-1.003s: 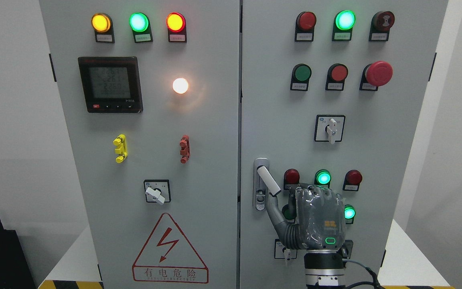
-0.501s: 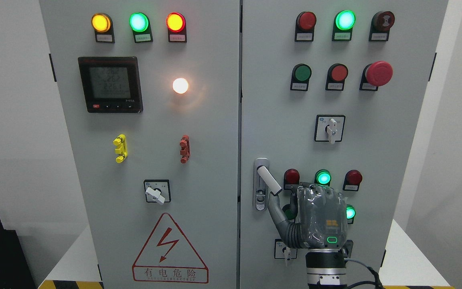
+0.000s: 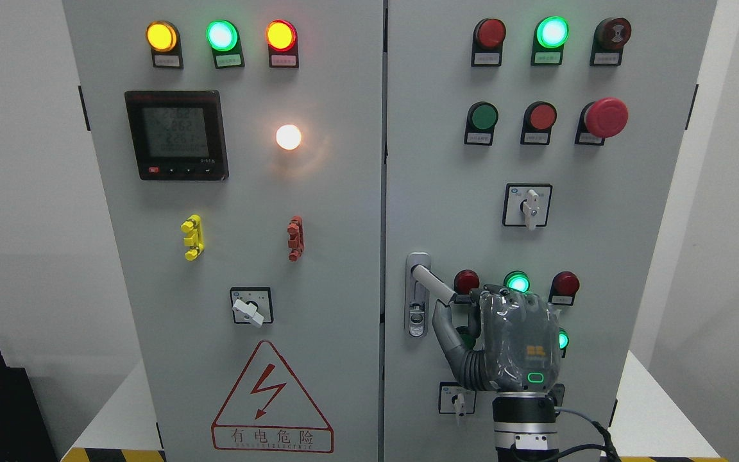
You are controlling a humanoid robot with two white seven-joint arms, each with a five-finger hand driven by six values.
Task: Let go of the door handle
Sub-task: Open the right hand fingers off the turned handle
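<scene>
The grey door handle [image 3: 432, 281] sits on its lock plate [image 3: 416, 314] at the left edge of the cabinet's right door [image 3: 632, 244]. The lever is swung out, slanting down to the right. My right hand [image 3: 460, 305], wrapped in clear film, comes up from the bottom edge. Its fingers are curled over the lever's outer end and the thumb [image 3: 444, 324] is under it. The lever's tip is in view beside the hand. The left arm is out of view.
Red and green indicator lamps [image 3: 517, 282] and a small rotary switch [image 3: 456, 398] crowd the door around my hand. An emergency stop [image 3: 605, 117] is higher up. The left door [image 3: 247, 244] carries a meter, lamps, a switch and a warning triangle.
The lever has swung further out towards the right. My right hand has moved up and right with it.
</scene>
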